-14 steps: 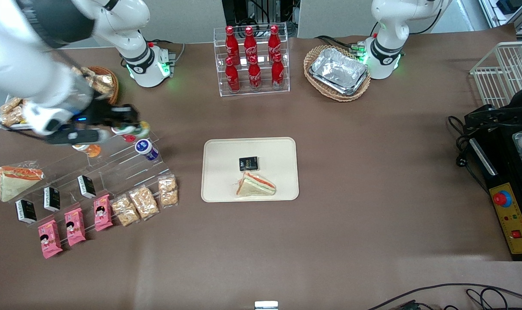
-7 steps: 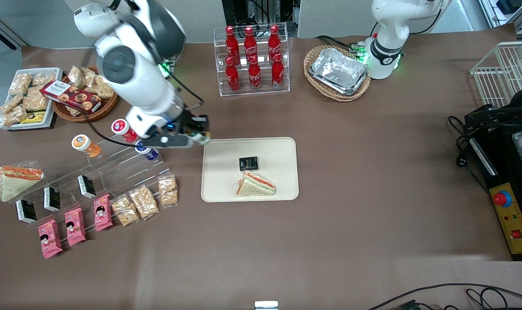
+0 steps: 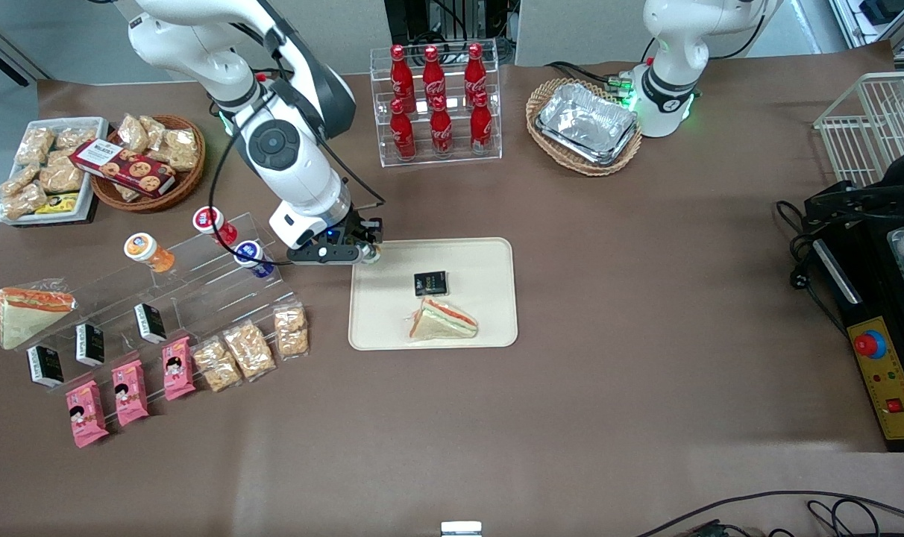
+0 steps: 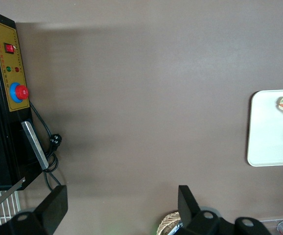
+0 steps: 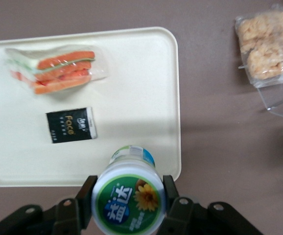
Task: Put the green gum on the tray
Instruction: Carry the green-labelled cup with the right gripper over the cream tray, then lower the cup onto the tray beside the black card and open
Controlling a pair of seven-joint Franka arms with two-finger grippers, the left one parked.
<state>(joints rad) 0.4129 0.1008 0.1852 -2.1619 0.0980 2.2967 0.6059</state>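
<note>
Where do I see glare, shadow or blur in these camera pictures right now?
Front view: sharp, with glare on the foil trays and a soft shadow beside the tray. Right wrist view: the green gum in the gripper is slightly soft and throws a faint shadow on the tray. Left wrist view: even light, dim shadow on the tabletop beside the black oven.

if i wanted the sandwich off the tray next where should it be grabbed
Grip the sandwich across its two long slanted sides, coming straight down: it lies flat, a wrapped wedge. Avoid the black packet close beside it. The tool, holding the green gum, hovers over the tray corner.
</note>
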